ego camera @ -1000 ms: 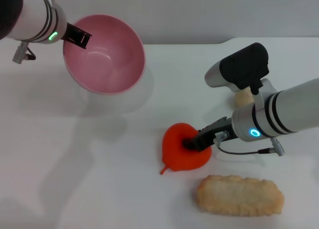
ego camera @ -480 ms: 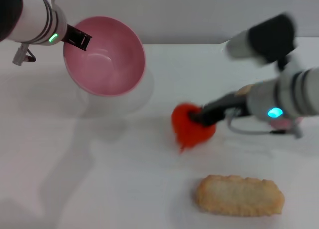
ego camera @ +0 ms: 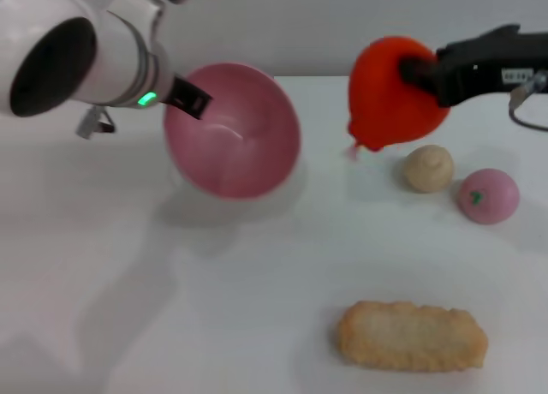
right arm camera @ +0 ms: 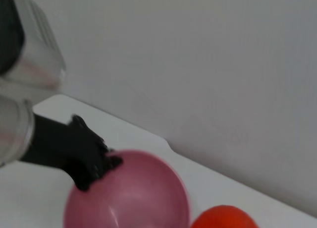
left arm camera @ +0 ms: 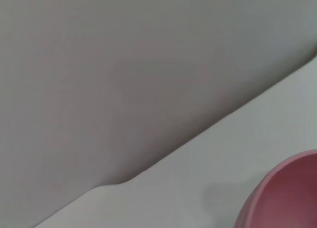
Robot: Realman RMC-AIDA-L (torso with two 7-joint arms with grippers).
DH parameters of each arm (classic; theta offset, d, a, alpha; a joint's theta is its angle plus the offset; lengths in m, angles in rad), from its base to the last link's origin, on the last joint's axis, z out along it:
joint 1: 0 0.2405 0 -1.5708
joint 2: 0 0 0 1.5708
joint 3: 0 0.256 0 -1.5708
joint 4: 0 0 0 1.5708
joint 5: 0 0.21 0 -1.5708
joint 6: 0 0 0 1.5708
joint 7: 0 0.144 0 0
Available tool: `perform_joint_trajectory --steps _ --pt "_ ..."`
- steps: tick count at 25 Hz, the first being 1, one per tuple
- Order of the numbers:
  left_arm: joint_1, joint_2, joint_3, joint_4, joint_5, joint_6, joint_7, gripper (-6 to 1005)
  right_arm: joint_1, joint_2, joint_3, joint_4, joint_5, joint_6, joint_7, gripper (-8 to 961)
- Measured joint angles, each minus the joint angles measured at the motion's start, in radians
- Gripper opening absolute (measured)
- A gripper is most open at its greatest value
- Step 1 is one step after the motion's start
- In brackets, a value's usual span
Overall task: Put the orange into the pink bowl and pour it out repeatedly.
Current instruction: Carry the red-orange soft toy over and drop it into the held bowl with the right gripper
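A: Okay, right gripper (ego camera: 409,71)?
B: Clamped on the orange (ego camera: 390,92), lifted clear of the table (ego camera: 171,291). Its black fingers dig into the fruit's right side, and the small stem points down and left. The orange also peeks into the right wrist view (right arm camera: 224,217).

A: Left gripper (ego camera: 190,98)?
B: Pinched on the rim of the pink bowl (ego camera: 233,130), on its left edge. The bowl is held off the table and tipped, with its opening facing toward the camera and somewhat right. Nothing inside. The right wrist view shows the same grip: the dark gripper (right arm camera: 94,161) on the bowl's (right arm camera: 133,196) rim. The left wrist view catches only a sliver of the bowl (left arm camera: 287,198) and the table's edge.

A: Orange versus bowl?
B: Apart. The orange hangs to the right of the bowl, a bit higher in the head view, not over the opening.

A: Other stuff?
B: A beige lumpy ball (ego camera: 428,168) and a pink ball (ego camera: 488,195) with a green mark, near each other on the table below the orange. A long piece of bread (ego camera: 411,336) lies at the front, well apart from them.
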Motion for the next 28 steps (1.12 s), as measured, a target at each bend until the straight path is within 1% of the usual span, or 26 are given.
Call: perform_joint_trajectory --steps 2,4,5,9,14,21,25,28 --pt "0.0 0.0 0.0 0.0 0.0 0.0 0.0 45 0.0 0.0 -0.001 -0.005 0.001 0.0 0.001 97" --pt "-0.015 -0.002 0.036 0.008 -0.06 0.016 -0.002 45 0.005 0.0 -0.006 -0.001 0.004 -0.004 0.001 85" --pt "-0.015 -0.002 0.036 0.008 -0.06 0.016 -0.002 45 0.009 0.0 -0.013 0.006 0.006 -0.008 0.001 79" --pt "-0.026 -0.003 0.06 0.008 -0.105 0.036 -0.001 45 0.015 0.0 -0.04 0.048 0.009 -0.036 0.0 56" --pt "-0.03 -0.004 0.065 0.024 -0.152 0.058 0.018 45 0.027 -0.001 -0.055 0.108 0.01 -0.08 -0.002 54" --pt "-0.034 -0.002 0.066 0.031 -0.165 0.066 0.028 45 0.055 -0.004 -0.083 0.173 0.011 -0.086 0.013 106" --pt "-0.035 -0.002 0.066 0.033 -0.166 0.07 0.033 45 0.058 -0.004 -0.084 0.181 0.017 -0.08 0.013 135" --pt "-0.035 -0.002 0.066 0.034 -0.165 0.075 0.035 45 0.053 -0.004 -0.082 0.172 0.022 -0.078 0.014 247"
